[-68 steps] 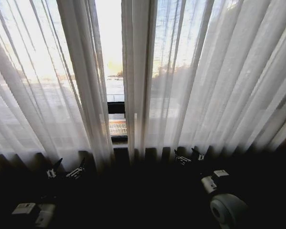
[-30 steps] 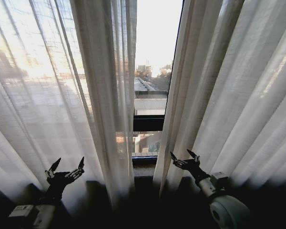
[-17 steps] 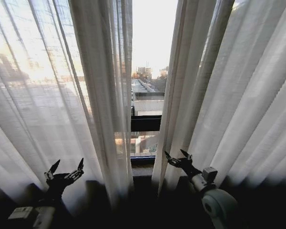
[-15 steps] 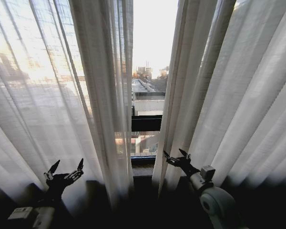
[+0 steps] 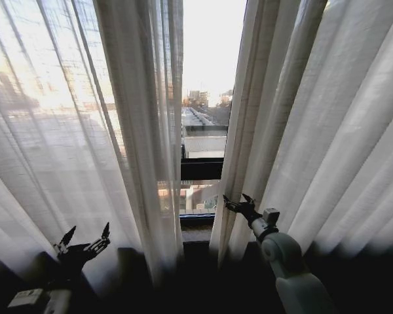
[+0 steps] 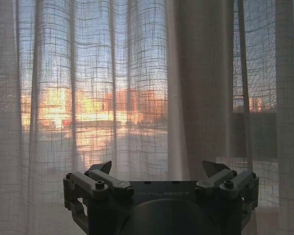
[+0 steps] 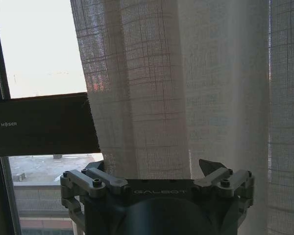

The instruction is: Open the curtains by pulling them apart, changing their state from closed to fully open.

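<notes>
The left hand is low on the left with its fingers spread wide and holds nothing; it is in front of the left sheer off-white woven curtain panel, close to the pleats. Between the two panels there is a gap, and the dark window frame bar shows through it. The right hand is also wide open, at the inner edge of the right sheer off-white curtain panel, with the fabric between its fingers but not gripped.
</notes>
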Controlling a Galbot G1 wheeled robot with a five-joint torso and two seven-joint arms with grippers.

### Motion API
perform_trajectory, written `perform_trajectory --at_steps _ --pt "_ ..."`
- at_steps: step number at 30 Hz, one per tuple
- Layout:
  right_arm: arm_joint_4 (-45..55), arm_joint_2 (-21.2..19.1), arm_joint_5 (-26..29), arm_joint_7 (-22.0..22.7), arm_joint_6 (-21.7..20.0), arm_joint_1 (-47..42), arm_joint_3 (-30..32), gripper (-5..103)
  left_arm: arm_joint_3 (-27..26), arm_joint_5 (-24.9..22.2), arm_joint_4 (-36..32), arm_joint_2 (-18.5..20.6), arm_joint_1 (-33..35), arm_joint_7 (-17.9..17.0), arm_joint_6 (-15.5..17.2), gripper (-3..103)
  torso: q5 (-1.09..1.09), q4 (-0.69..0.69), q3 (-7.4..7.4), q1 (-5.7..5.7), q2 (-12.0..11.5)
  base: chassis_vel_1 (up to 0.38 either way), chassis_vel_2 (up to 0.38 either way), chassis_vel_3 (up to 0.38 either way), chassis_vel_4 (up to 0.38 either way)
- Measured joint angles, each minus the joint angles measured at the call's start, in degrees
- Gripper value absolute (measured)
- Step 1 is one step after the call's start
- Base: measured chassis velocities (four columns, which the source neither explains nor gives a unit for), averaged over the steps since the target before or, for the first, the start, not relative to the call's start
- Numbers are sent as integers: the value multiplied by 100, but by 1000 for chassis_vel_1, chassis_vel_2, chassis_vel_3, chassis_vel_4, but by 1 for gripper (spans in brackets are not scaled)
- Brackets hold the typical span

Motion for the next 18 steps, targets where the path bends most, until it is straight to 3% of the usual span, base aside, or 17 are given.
perform_trajectory --at_steps 6,9,15,18 --pt "-339 77 -2 17 56 355 -143 101 19 11 0 6 -34 -1 0 100 0 0 0 0 0 0 0 0 0" --pt "-514 93 -29 40 195 521 -183 86 36 13 0 10 -69 -4 2 100 -1 -1 0 0 0 0 0 0 0" --pt "-621 90 -46 44 223 627 -218 70 43 14 0 -17 -86 -4 2 100 0 -1 -1 0 0 0 0 0 0" --pt "-651 90 -55 49 233 676 -245 53 46 14 0 -20 -100 -4 2 100 -1 0 -1 0 0 0 0 0 0"
